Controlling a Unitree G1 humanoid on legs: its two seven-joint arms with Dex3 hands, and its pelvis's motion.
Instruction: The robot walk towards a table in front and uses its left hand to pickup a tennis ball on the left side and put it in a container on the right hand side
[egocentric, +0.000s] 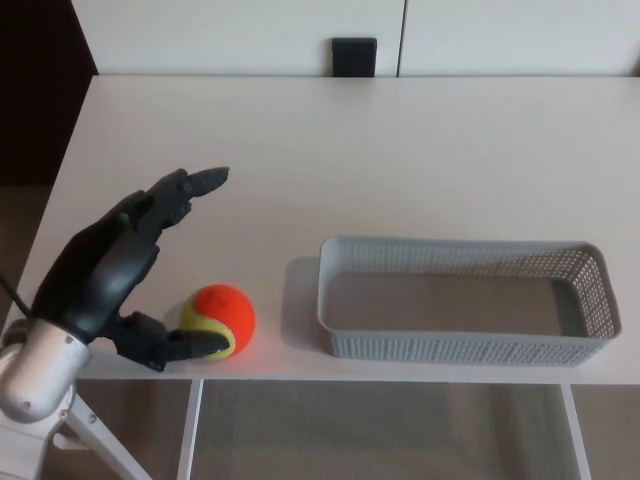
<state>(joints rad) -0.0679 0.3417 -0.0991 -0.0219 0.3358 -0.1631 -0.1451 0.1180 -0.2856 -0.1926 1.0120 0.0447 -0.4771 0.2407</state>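
An orange and yellow tennis ball (220, 319) lies on the white table (350, 160) near its front edge, left of centre. My left hand (120, 268) is just left of the ball, open, fingers spread and pointing to the far right, with the thumb tip touching the ball's near left side. A grey mesh basket (462, 342) stands to the right of the ball, with nothing in it. My right hand does not show.
A small black box (354, 56) sits against the white wall at the table's far edge. Below the table's front edge I see a glass shelf and white table legs (190, 430).
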